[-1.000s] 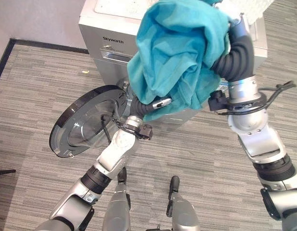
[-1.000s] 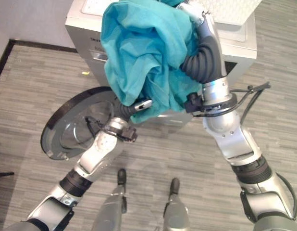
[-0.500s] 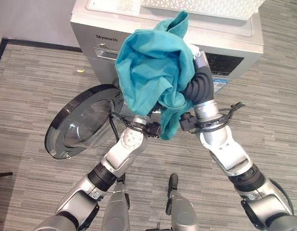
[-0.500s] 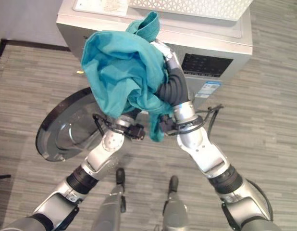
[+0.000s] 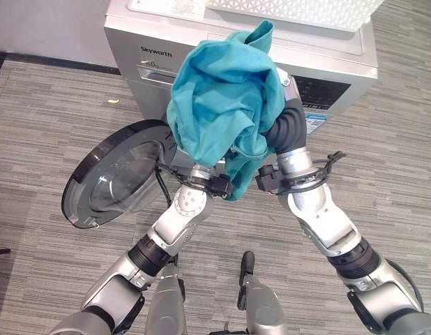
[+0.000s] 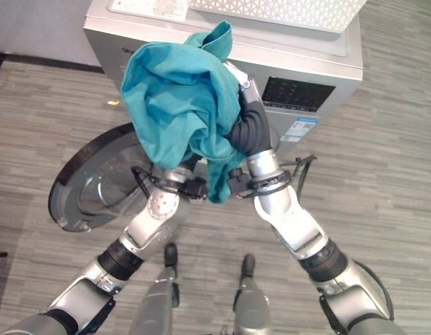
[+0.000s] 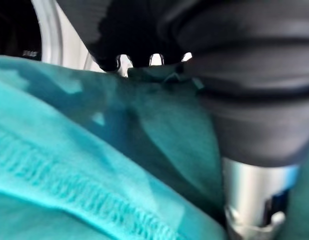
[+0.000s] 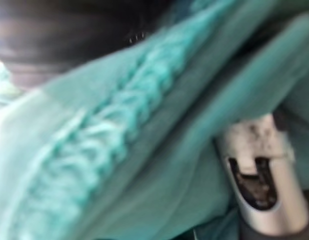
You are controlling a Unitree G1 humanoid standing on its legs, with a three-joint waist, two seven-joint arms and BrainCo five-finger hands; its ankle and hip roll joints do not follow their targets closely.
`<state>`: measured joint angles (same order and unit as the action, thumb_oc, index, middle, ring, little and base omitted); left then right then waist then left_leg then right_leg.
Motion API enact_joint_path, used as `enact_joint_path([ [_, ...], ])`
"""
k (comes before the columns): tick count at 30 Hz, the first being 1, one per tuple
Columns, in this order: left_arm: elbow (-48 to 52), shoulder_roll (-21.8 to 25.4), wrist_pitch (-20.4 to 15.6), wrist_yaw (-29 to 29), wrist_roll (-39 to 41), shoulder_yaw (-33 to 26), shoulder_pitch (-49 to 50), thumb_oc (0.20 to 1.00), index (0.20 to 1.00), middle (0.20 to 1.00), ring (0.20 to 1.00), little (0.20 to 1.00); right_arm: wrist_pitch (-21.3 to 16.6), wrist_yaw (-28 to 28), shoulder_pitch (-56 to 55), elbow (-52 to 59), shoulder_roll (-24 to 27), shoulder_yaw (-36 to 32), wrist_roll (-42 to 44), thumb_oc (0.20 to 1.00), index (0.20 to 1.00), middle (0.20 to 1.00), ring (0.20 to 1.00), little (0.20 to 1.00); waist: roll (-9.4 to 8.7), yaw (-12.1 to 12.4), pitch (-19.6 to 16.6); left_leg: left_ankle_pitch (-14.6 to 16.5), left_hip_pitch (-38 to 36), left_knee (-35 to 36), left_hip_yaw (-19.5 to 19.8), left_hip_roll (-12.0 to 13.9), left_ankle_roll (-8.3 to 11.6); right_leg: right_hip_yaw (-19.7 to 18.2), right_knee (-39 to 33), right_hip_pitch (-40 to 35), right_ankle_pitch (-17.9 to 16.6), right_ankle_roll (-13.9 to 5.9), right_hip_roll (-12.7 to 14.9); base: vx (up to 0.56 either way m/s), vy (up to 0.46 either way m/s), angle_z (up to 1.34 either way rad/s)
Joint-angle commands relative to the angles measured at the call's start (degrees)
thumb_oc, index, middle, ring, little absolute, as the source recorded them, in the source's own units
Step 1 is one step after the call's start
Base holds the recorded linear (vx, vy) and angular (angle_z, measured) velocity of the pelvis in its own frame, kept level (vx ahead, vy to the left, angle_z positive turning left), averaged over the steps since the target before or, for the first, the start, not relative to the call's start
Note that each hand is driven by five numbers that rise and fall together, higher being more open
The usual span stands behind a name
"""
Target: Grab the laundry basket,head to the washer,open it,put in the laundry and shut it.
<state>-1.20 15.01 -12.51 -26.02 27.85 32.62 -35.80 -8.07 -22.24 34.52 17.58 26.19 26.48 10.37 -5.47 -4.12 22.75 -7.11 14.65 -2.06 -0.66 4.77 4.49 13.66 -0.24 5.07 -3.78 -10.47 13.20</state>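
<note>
The teal cloth (image 5: 222, 105) has dropped toward the open washer door (image 5: 111, 178) (robot hand grips hidden).

Basket (image 5: 292, 10) atop washer (image 5: 341, 52), open door (image 5: 114, 174) at its left, cloth (image 5: 222, 105) bunched before it, apparently over both hands

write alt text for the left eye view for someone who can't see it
Both robot arms hold up a bunched teal cloth garment before a silver front-loading washer, hiding both hands. The washer's round dark glass door hangs open to the left; a white lattice plastic basket sits on top.
</note>
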Motion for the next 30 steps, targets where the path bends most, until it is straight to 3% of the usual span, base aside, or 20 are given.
enact_joint_path([
  [1,-0.74,-2.51,-6.73,-2.77,-6.53,-1.18,-4.84,1.000,1.000,1.000,1.000,1.000,-6.47,-0.17,2.19,4.74,-2.84,1.13,2.12,0.200,0.200,0.200,0.200,0.200,-2.38,-0.12,-2.44,9.87,-3.98,-3.28,-5.94,3.95,-0.19,-3.99,4.59,6.41,2.79,2.14,0.55,0.00,-0.007,-0.12],
  [5,-6.27,-5.47,-9.12,-7.76,-9.74,0.52,-5.72,1.000,1.000,1.000,1.000,1.000,-9.06,-0.82,2.99,4.55,-3.51,4.17,7.34,0.200,0.200,0.200,0.200,0.200,-3.36,-0.43,-2.28,9.81,-4.25,-3.34,-6.54,4.28,0.01,-4.25,4.68,6.55,2.74,2.18,0.49,0.00,-0.012,-0.16],
  [9,-10.23,-6.30,-10.27,-9.05,-10.24,1.70,-5.89,1.000,1.000,1.000,1.000,1.000,-10.17,-1.13,4.47,4.98,-3.08,6.14,8.58,0.200,0.200,0.200,0.200,0.200,-3.79,-0.49,-2.10,9.79,-4.54,-3.30,-6.94,4.46,0.15,-4.23,4.70,6.54,2.66,2.14,0.45,0.00,-0.003,-0.04],
  [23,-9.50,-5.31,-12.17,-4.86,-6.46,0.81,-6.51,1.000,1.000,1.000,1.000,1.000,-10.68,-0.89,6.93,6.95,-2.36,5.65,7.26,0.200,0.200,0.200,0.200,0.200,-4.65,-0.65,-3.15,9.95,-4.56,-3.13,-7.01,4.65,0.28,-4.28,4.49,6.26,2.76,2.19,0.31,0.00,0.000,0.00],
  [24,-8.48,-4.74,-12.31,-5.03,-7.18,0.14,-6.33,0.831,0.831,0.831,0.831,0.831,-10.59,-0.68,6.81,7.07,-2.09,5.23,7.06,0.200,0.200,0.200,0.200,0.200,-4.61,-0.58,-3.15,10.06,-4.58,-3.18,-6.99,4.63,0.27,-4.28,4.55,6.22,2.84,2.21,0.28,0.00,0.000,0.00],
  [25,-8.26,-4.64,-12.37,-5.10,-7.19,-0.22,-6.20,0.536,0.536,0.536,0.536,0.536,-10.42,-0.56,6.54,7.11,-1.90,4.97,6.92,0.200,0.200,0.200,0.200,0.200,-4.60,-0.57,-3.19,10.08,-4.61,-3.16,-6.95,4.64,0.26,-4.22,4.54,6.18,2.86,2.22,0.26,0.00,0.000,0.00],
  [27,-7.51,-4.60,-12.71,-5.53,-7.10,-1.11,-6.11,0.200,0.200,0.200,0.200,0.200,-10.16,-0.34,5.86,7.22,-1.51,4.57,6.79,0.200,0.200,0.200,0.200,0.200,-4.54,-0.50,-3.27,10.09,-4.57,-3.20,-6.94,4.62,0.28,-4.04,4.46,6.06,2.82,2.22,0.32,0.00,0.000,0.00],
  [30,-6.94,-4.35,-12.78,-5.78,-7.14,-1.83,-5.72,0.200,0.200,0.200,0.200,0.200,-10.02,-0.04,5.06,7.46,-0.77,3.94,6.66,0.200,0.200,0.200,0.200,0.200,-4.49,-0.48,-3.33,10.17,-4.53,-3.23,-6.86,4.56,0.27,-3.97,4.44,6.00,2.84,2.23,0.35,0.00,0.000,0.00],
])
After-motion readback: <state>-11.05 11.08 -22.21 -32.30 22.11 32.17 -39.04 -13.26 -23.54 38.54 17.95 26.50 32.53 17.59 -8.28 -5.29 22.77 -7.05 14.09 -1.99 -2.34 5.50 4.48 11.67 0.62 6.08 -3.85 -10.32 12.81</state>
